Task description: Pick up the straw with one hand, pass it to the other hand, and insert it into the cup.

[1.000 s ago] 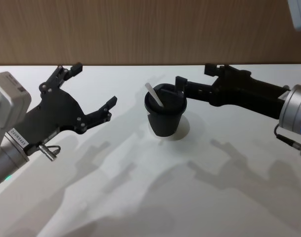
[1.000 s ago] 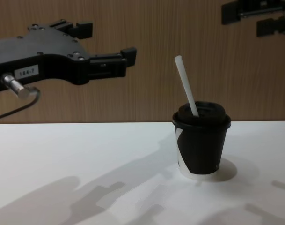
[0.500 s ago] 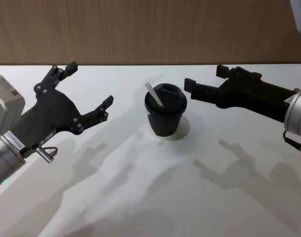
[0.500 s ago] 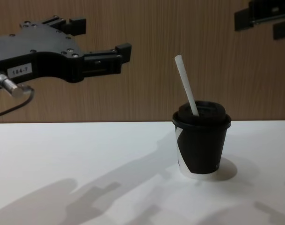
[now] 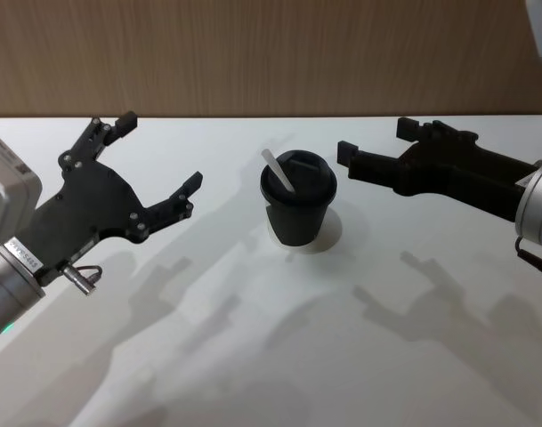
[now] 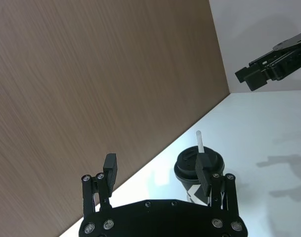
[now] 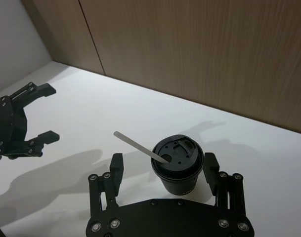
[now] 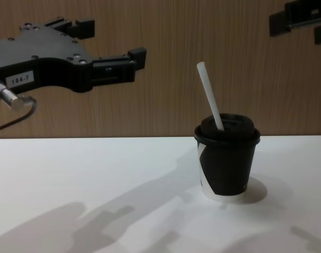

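Hovering above the tabletop's left side, the black left gripper with a silver pin and cable has its prongs spread wide, grasping nothing. To its right, near the middle of the plain white tabletop, stands the small black paper cup with a white angular patch and a black domed plastic lid. The thin straight white straw sits in the lid, its long axis tilted, upper end leaning toward the left gripper. Farther right, the black right gripper hangs released, just beside the cup without touching. A brown wood-grain wall runs behind.
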